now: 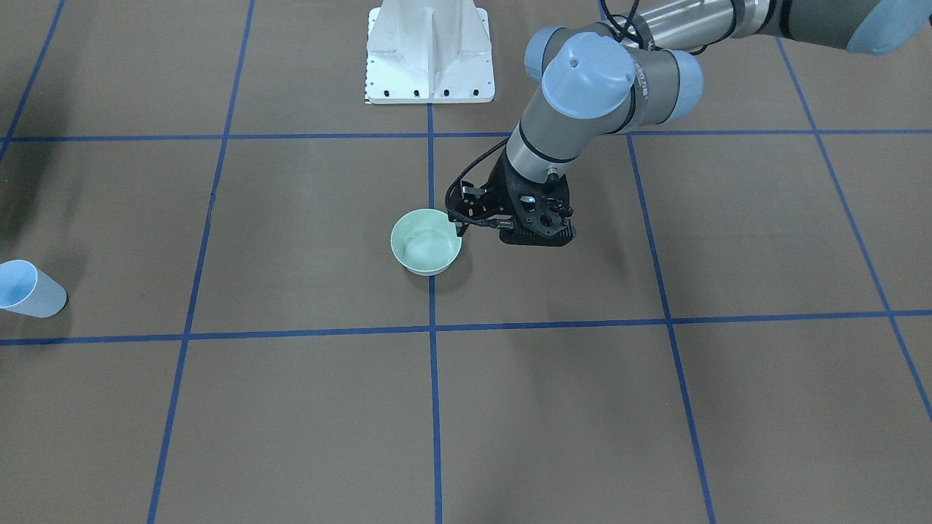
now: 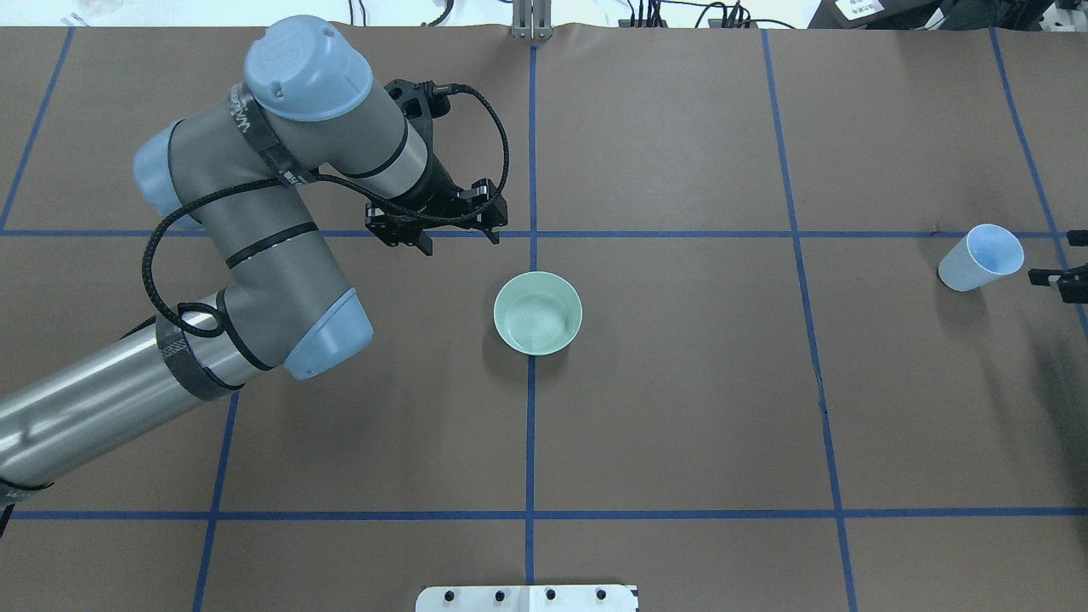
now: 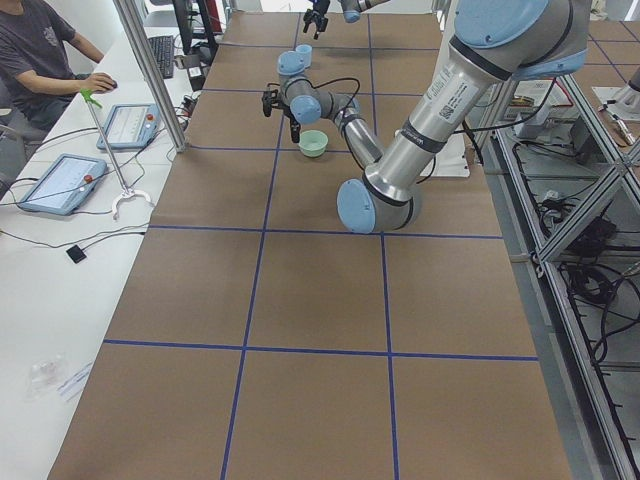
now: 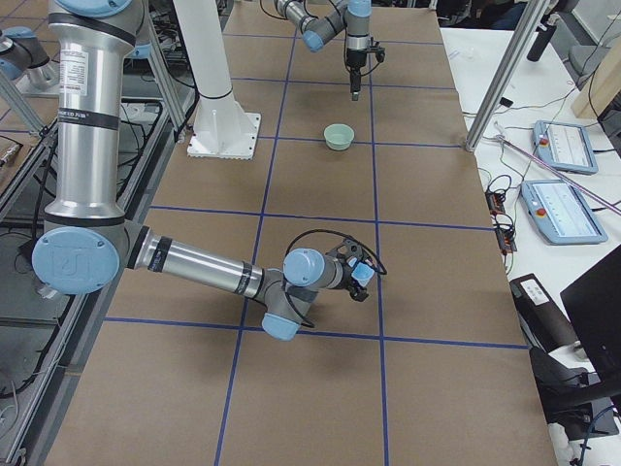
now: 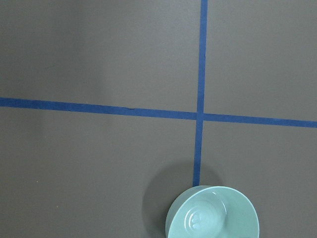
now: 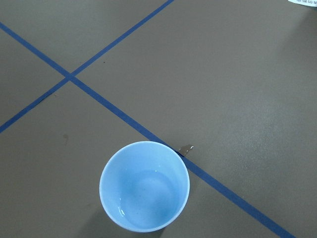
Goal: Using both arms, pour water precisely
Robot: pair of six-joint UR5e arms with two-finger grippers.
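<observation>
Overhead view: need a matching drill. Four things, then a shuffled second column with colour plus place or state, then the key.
1 bowl
2 cup
3 left gripper
4 pedestal

A white, at the robot-side table edge
B light blue, beside the right gripper
C pale green, on a blue tape line
D black, open, holding nothing

Pairs: 1-C, 2-B, 3-D, 4-A
</observation>
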